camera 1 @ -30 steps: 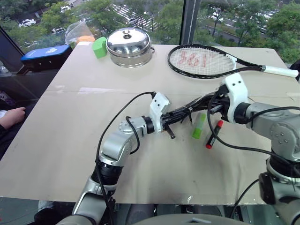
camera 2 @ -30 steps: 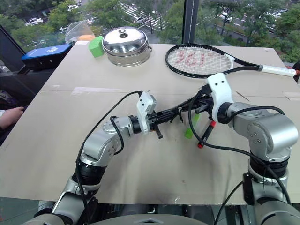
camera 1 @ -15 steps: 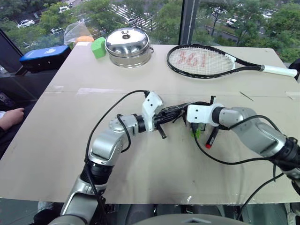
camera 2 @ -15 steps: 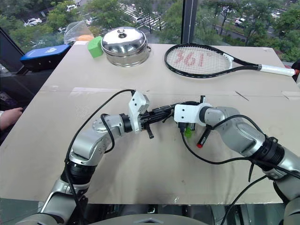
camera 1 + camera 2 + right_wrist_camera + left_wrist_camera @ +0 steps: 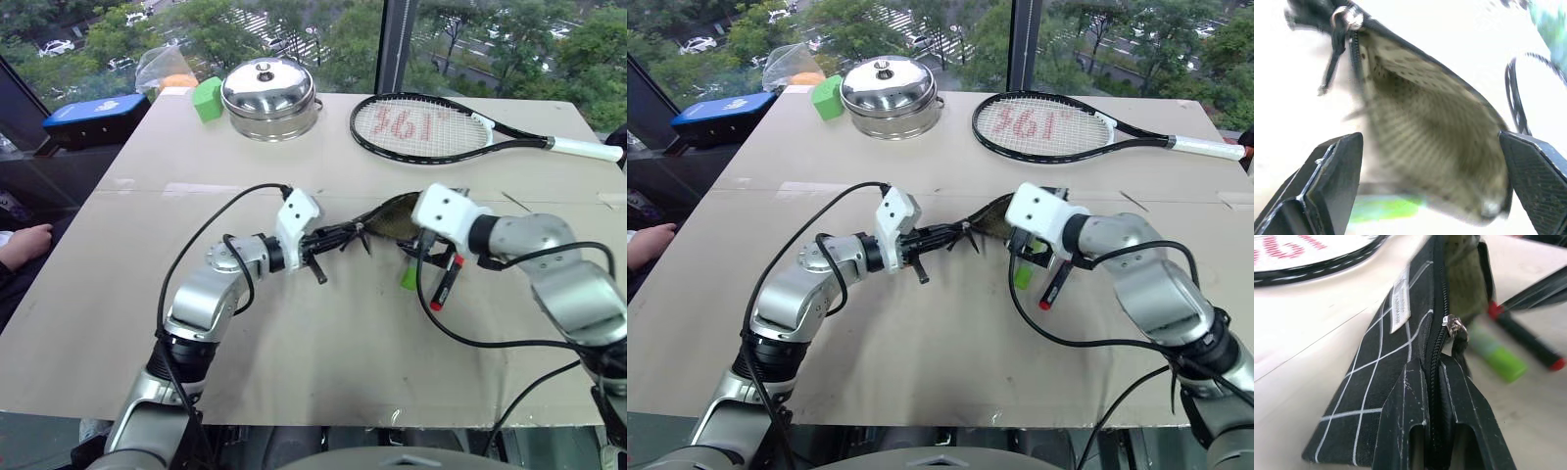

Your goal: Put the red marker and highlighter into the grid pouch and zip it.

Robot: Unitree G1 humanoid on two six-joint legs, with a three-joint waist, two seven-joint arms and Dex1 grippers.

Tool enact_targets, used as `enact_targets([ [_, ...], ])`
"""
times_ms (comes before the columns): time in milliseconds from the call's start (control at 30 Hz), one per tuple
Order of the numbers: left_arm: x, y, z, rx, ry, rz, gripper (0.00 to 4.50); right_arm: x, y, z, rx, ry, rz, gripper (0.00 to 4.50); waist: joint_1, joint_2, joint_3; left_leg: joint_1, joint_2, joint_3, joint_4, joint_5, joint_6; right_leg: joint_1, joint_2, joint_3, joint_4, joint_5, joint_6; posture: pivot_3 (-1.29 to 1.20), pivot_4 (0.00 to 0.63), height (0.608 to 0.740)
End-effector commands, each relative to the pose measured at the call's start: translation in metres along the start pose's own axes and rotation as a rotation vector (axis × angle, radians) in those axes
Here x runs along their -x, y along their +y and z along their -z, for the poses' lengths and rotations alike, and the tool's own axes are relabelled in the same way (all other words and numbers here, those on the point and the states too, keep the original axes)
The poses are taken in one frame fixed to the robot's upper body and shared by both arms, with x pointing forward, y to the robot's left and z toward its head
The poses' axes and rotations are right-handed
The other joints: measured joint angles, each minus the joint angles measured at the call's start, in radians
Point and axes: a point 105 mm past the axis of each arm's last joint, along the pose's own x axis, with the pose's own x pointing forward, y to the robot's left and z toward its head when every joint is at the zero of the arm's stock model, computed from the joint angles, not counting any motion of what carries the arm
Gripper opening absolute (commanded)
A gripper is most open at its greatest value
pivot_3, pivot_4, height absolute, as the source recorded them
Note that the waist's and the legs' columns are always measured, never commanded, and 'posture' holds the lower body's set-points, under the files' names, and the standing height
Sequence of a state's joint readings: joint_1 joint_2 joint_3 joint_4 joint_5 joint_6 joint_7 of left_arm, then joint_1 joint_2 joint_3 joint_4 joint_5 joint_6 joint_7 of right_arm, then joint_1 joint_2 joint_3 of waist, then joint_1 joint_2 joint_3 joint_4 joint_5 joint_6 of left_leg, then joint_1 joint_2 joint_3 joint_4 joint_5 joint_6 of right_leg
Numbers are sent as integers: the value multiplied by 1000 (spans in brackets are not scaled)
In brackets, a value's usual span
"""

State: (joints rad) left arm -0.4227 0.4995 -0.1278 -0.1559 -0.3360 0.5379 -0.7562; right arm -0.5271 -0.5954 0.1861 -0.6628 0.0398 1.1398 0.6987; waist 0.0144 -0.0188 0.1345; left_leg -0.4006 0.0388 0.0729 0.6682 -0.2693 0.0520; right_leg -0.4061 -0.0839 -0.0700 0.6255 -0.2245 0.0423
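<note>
Left gripper (image 5: 1432,450) clamped on the zipper edge of the grid pouch (image 5: 1396,377). Right gripper (image 5: 1430,196) spread wide, empty, facing the pouch's gaping mouth. Highlighter (image 5: 409,276) and red marker (image 5: 446,284) just below it, on the table (image 5: 323,372).

A beige cardboard-covered worktop (image 5: 323,362) carries a lidded stainless-steel pot (image 5: 270,96) near its far edge, a green block (image 5: 207,99) just beside it toward the far left corner, and a black-framed tennis racket with a white grip (image 5: 431,128) along the far right.
</note>
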Motion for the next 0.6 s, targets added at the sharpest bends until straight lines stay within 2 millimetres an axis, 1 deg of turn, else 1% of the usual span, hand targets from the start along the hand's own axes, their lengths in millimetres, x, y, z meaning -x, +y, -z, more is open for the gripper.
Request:
enact_targets([
  [33, 8, 17, -9, -56, -27, -62, 0, 9, 1, 10, -281, 42, 150, 4490, -1, 0, 0, 0, 0, 0, 0, -1, 1, 0, 0, 0, 0, 0, 0, 0, 150, 740],
  [133, 10, 25, -8, -71, -18, -88, 0, -2, 10, 24, -499, 97, 252, 4490, -2, 0, 0, 0, 0, 0, 0, -1, 1, -1, -1, 0, 1, 0, -1, 0, 150, 740],
  [233, 11, 31, -8, -86, -14, -104, 0, -13, 17, 46, -589, 221, 364, 4490, 1, 0, 0, -1, -1, 0, -1, 0, -1, -1, -1, 0, 1, 0, 0, 0, 150, 740],
  [367, 11, 32, -10, -91, -18, -104, 0, -22, 21, 69, -575, 385, 484, 4490, -3, 0, 0, -1, -2, 1, 0, 1, -1, -1, -1, 1, 1, 0, 0, 0, 150, 740],
  [433, 12, 30, -12, -93, -19, -100, 0, -28, 30, 79, -618, 441, 467, 4490, -4, 1, 0, -1, -2, 1, 0, 1, -1, -1, -1, 0, 1, 0, 0, 0, 150, 740],
  [533, 12, 28, -13, -91, -22, -95, 0, -36, 43, 81, -708, 435, 394, 4490, -4, -1, -2, 1, -1, 0, -1, 2, -3, 0, 1, 0, 1, 0, 0, 0, 150, 740],
  [567, 12, 27, -13, -90, -23, -95, 0, -36, 45, 81, -731, 432, 384, 3997, -4, -1, -2, 1, -1, 0, -2, 2, -3, 0, 1, 0, 1, 0, 0, 0, 150, 740],
  [600, 12, 27, -13, -89, -23, -93, 0, -37, 47, 81, -749, 430, 374, 3744, -4, -1, -2, 1, -1, 0, -2, 2, -3, 0, 1, 0, 1, 0, 0, 0, 150, 740],
])
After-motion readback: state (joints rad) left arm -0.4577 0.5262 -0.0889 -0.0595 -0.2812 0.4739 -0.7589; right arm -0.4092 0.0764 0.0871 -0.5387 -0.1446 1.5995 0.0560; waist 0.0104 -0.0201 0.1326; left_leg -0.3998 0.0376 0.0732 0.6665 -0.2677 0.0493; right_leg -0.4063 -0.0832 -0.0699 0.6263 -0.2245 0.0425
